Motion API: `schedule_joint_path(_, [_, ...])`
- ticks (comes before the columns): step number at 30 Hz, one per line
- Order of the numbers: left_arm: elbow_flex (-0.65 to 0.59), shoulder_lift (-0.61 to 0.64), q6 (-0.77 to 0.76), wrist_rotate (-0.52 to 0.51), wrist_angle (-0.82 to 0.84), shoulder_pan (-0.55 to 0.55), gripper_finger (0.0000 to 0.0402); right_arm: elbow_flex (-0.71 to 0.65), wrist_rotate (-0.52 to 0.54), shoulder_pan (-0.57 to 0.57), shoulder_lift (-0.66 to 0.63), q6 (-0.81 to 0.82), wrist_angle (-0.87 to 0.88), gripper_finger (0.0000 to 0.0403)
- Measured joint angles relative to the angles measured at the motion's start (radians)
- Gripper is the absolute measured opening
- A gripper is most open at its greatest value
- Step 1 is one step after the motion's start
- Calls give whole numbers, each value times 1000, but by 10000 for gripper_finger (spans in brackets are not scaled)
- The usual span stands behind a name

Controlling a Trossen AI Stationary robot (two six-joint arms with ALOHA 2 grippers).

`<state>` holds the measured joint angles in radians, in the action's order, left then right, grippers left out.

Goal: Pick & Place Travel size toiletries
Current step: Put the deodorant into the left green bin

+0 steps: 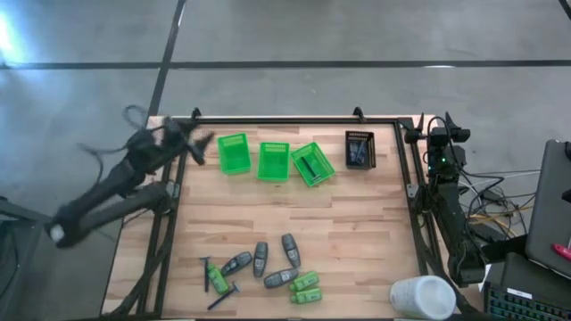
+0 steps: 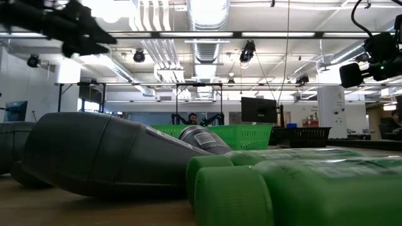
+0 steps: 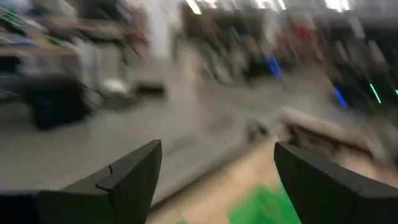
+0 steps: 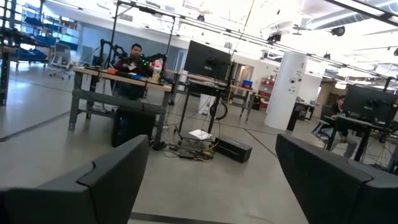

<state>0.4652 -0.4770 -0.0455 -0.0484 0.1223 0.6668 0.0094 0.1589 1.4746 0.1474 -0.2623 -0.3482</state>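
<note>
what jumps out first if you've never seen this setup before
Three bright green mesh baskets sit in a row along the far side of the wooden table, with a black basket beside them. Near the front edge lies a loose cluster of toiletries: dark grey tubes, green bottles and thin razors. The left gripper hangs open by the table's far left corner.

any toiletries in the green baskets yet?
Yes: in the high view a dark, thin item lies in the rightmost green basket; the loose toiletries lie at the table's near edge.

left hand (image 1: 201,143) motion-blurred, white cylinder (image 1: 423,299) cut off
</note>
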Motion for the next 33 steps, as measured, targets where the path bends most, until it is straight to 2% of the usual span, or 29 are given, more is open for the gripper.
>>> schedule_joint_path(5, [142, -238, 141, -7, 139, -257, 316, 0, 0, 0, 0, 0, 0, 361])
schedule_joint_path(7, [183, -308, 177, -50, 239, -352, 316, 0, 0, 0, 0, 0, 0, 360])
schedule_joint_path(12, [281, -403, 102, -102, 407, -496, 316, 0, 0, 0, 0, 0, 0, 348])
schedule_joint_path(19, [377, -465, -255, -103, 504, -521, 316, 0, 0, 0, 0, 0, 0, 327])
schedule_joint_path(23, [383, -485, -427, -89, 565, -522, 316, 0, 0, 0, 0, 0, 0, 321])
schedule_joint_path(26, [382, -503, -557, -79, 669, -521, 316, 0, 0, 0, 0, 0, 0, 315])
schedule_joint_path(33, [381, -529, -564, -74, 824, -521, 316, 0, 0, 0, 0, 0, 0, 296])
